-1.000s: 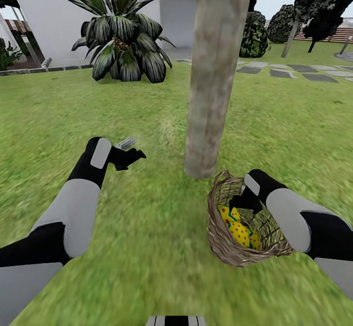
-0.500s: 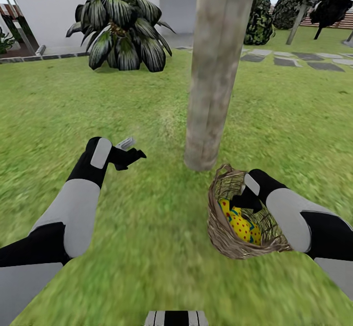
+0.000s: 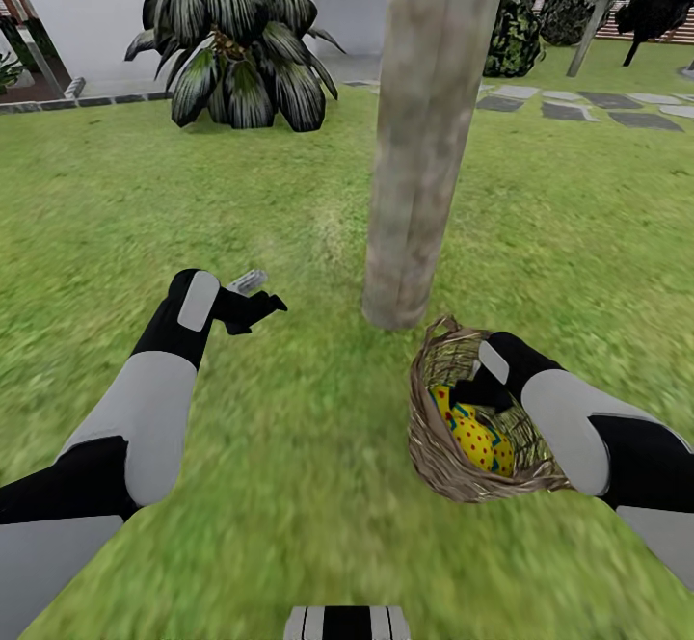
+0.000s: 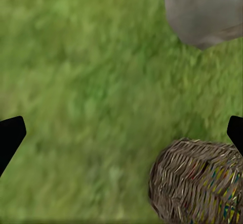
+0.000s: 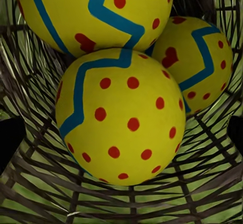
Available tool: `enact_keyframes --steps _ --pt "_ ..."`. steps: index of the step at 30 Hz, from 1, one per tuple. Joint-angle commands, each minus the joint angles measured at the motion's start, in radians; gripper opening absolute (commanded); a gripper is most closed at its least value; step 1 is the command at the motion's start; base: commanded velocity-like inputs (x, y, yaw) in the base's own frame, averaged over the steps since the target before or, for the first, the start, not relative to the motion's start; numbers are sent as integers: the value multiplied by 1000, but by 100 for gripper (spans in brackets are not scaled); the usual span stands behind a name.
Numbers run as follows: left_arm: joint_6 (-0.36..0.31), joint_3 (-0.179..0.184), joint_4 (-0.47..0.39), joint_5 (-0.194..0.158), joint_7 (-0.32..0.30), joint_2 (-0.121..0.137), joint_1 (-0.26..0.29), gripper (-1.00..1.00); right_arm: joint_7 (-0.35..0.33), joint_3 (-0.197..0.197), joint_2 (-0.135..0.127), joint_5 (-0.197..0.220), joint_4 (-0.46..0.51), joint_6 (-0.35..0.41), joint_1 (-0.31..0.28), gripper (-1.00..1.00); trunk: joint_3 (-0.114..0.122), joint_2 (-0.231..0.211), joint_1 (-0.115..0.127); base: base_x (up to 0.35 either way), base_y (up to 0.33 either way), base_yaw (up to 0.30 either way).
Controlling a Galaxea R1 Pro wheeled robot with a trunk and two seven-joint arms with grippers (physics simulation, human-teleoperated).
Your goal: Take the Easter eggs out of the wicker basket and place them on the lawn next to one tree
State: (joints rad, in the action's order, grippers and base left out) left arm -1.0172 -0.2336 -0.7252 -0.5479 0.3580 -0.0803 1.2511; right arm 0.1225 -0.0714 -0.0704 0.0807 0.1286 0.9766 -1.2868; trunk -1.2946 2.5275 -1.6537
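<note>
The brown wicker basket (image 3: 434, 457) stands on the lawn (image 3: 289, 428) just in front of the pale trunk of the tree (image 3: 424, 139). Three yellow Easter eggs with blue zigzags and red dots (image 3: 472, 438) lie inside it. My right gripper (image 3: 472, 391) reaches in over the rim, open, with nothing held. Its wrist view shows the eggs close up (image 5: 121, 118) (image 5: 96, 11) (image 5: 200, 67) on the basket's weave (image 5: 126, 204). My left gripper (image 3: 255, 298) hovers open over grass left of the tree. Its wrist view shows the basket (image 4: 197, 183) and the trunk's foot (image 4: 205, 11).
A spiky palm-like plant (image 3: 231, 42) grows at the back left before a white house wall (image 3: 87, 13). Grey stepping stones (image 3: 598, 105) cross the grass at the back right, with dark shrubs (image 3: 511, 33) and a slatted fence (image 3: 665, 28) beyond.
The whole view has shifted, so the camera moved: tree, plant and basket sit slightly higher in the picture. My right gripper now reaches a little further over the basket. The left arm holds its pose.
</note>
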Motion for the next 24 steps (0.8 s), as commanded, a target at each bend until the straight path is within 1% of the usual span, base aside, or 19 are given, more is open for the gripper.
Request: enact_keyframes --steps 1,3,9,24 --pt "-3 -4 -1 -10 10 -1 1 100 11 -7 1 8 1 -8 0 100 -1 0 0 0 0 0" --pt "-3 -4 0 -10 10 -1 1 100 11 -7 1 8 0 -25 0 100 -1 0 0 0 0 0" --pt "-3 -4 0 -10 10 -1 1 100 11 -7 1 8 -1 -32 1 100 -1 0 0 0 0 0" --pt "-3 -4 1 -10 10 -2 1 100 11 -7 -1 8 0 -33 1 100 -59 4 -7 0 0 0"
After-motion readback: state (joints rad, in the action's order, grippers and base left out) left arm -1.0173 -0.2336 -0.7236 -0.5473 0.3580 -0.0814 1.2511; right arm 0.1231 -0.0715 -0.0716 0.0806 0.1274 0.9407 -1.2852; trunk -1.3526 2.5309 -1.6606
